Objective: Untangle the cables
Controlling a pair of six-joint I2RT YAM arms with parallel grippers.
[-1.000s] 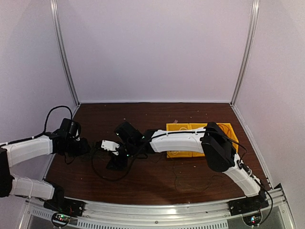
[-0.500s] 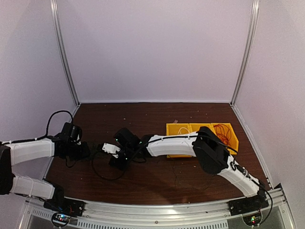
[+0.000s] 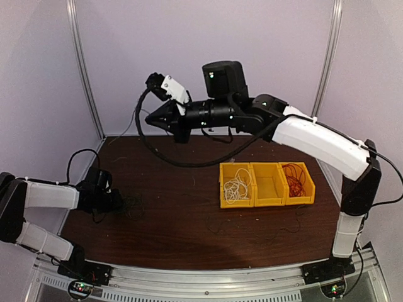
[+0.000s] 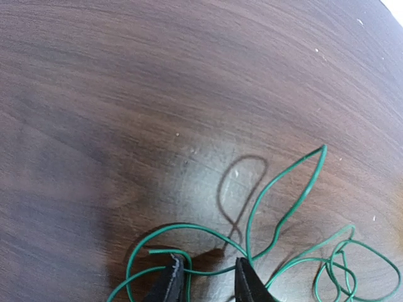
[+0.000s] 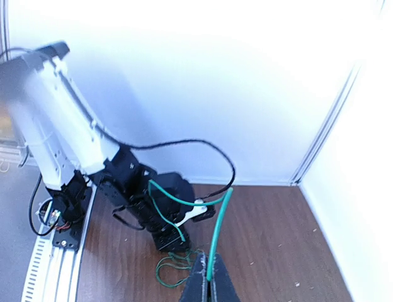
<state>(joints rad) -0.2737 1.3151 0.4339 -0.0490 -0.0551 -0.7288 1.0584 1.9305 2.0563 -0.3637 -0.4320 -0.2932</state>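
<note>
A thin green cable [image 4: 286, 207] lies in loose loops on the brown table. My left gripper [image 4: 208, 286] is low over it, jaws apart, with one green strand crossing the gap between them. In the top view this gripper [image 3: 119, 200] sits at the table's left beside the small green bundle [image 3: 133, 202]. My right gripper [image 3: 150, 117] is raised high above the table's middle. It is shut [image 5: 208, 280] on one end of the green cable [image 5: 219, 233], which arches up from the jaws and hangs down to a loose end in the air.
Three joined yellow bins [image 3: 267, 202] stand right of centre: white cables [image 3: 236, 187] in the left one, red cables [image 3: 295, 178] in the right one. A thick black arm cable [image 3: 179, 162] hangs in a loop under the raised right wrist.
The right arm rose from the table's middle to high above it, its jaws shutting on the green cable. The left gripper's jaws narrowed and stayed low at the left.
</note>
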